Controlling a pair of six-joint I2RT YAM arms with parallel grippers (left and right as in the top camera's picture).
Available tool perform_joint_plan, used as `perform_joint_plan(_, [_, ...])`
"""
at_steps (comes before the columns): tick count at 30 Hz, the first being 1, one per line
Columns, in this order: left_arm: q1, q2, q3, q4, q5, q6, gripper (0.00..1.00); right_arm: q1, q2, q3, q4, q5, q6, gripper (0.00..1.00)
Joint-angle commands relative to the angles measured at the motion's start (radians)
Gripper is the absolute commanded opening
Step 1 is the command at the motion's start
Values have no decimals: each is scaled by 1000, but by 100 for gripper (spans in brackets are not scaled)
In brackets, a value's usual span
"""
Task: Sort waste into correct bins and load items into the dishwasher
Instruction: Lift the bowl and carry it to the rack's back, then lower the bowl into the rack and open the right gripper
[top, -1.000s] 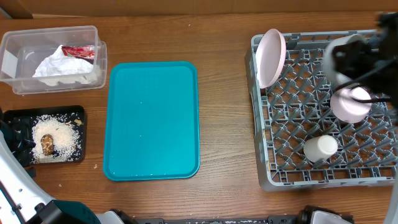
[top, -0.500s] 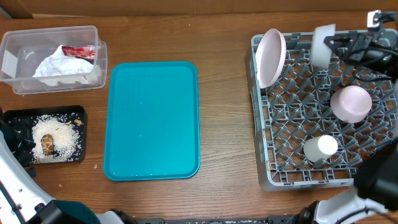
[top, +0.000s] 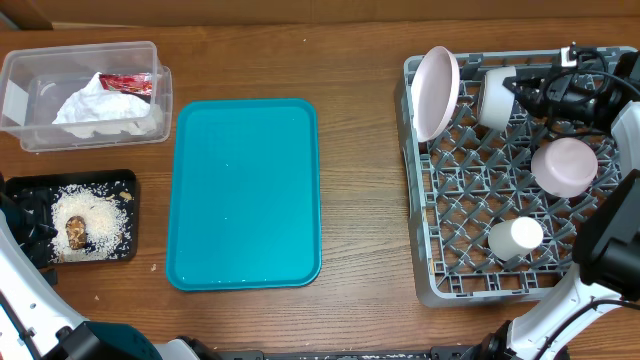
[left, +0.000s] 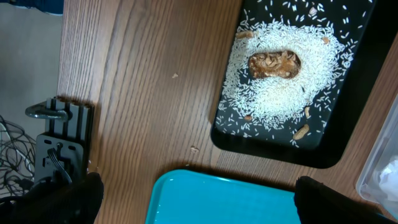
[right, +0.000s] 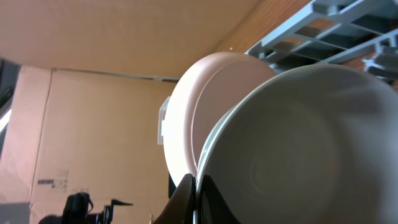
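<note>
Grey plastic dish rack (top: 450, 270) occupies the right side of the overhead frame. One large plate (top: 435, 92), pale pink, stands on edge in the rack's upper left corner. One small pink bowl (top: 565, 166) sits right of centre among the pegs. A white cup (top: 515, 238) stands toward the rack's lower edge.

Right gripper (top: 522, 95) reaches in from the upper right of the frame and is clamped on the rim of a white bowl (top: 494, 97). The bowl is tipped on its side along the rack's top row, just right of the large plate. The right wrist view confirms the grip: the two fingers are pinched together on the rim at the bottom of the frame. The bowl's white inside faces the camera and the large plate stands close behind it. Whether bowl and plate touch cannot be determined.

Teal tray (top: 248, 190) lies at the middle of the table. Clear tub (top: 30, 70), upper left, holds the crumpled napkin (top: 95, 108) and the red wrapper (top: 127, 83). Black tray (top: 20, 185), lower left, carries rice scraps (top: 100, 215) around a brown lump (top: 76, 233).

Left gripper (left: 196, 202) hangs over the table at the lower left with its jaws spread wide, holding nothing. Its wrist view shows the black tray at upper right and a corner of the teal tray along the bottom edge.
</note>
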Motion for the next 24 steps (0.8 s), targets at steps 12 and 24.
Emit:
perform_joint_plan(12, [2,2,-4,-2,-4,-18,100,-105,-38,2,0,290,171,28])
perform_joint_plan(24, [2,2,-4,-2,-4,-18,100,-141,-241,61,-113,636,208,55])
